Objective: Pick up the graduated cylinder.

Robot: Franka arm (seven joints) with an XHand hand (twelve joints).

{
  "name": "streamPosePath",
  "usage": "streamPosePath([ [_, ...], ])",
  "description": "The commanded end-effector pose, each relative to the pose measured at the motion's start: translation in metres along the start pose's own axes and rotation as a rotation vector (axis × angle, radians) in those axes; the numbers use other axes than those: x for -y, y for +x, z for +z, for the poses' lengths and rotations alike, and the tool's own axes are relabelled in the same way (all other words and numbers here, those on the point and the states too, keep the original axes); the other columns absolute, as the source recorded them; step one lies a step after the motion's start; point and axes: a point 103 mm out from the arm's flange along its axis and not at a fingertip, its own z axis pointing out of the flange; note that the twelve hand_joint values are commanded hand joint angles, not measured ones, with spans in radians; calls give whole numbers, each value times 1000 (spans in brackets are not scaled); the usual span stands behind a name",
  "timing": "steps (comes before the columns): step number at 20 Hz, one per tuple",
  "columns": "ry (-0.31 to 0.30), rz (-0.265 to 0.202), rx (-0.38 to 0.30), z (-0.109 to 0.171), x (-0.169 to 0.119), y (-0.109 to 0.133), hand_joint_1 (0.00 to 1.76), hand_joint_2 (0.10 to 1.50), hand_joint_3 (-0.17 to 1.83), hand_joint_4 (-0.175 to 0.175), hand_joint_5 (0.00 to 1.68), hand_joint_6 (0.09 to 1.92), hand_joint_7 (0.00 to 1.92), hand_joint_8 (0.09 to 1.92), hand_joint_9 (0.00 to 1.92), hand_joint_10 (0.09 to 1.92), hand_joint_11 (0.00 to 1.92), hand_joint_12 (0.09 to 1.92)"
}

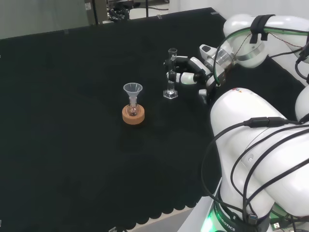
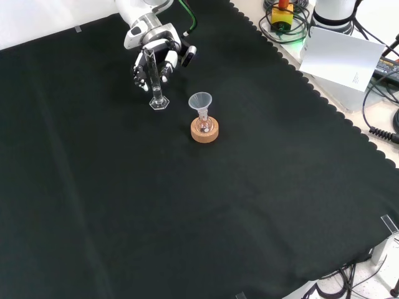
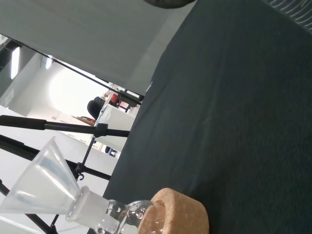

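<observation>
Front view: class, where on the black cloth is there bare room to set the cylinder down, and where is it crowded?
Bare: the cloth below the cork ring. Crowded: around the hand, curled round the graduated cylinder, with the funnel and flask close beside.

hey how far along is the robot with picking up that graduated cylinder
Done: the hand has reached the graduated cylinder, which stands upright on the black cloth beside the flask with a funnel on its cork ring. In hand: the front view shows the fingers curling around the tube. Left: the lift; its base looks to be resting on the cloth.
</observation>
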Motion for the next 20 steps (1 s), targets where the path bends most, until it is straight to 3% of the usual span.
streamPosePath([
  [1, -7, -2, -5, -1, 1, 1, 1127, 1044, -175, -52, 592, 586, 629, 558, 921, 352, 686, 1155],
  [8, -25, -6, -3, -12, 6, 1, 1123, 1041, -175, -52, 590, 587, 631, 562, 924, 351, 682, 1157],
  [20, -6, -12, 1, -4, 2, 4, 1123, 1036, -175, -50, 609, 597, 647, 570, 938, 351, 690, 1159],
])
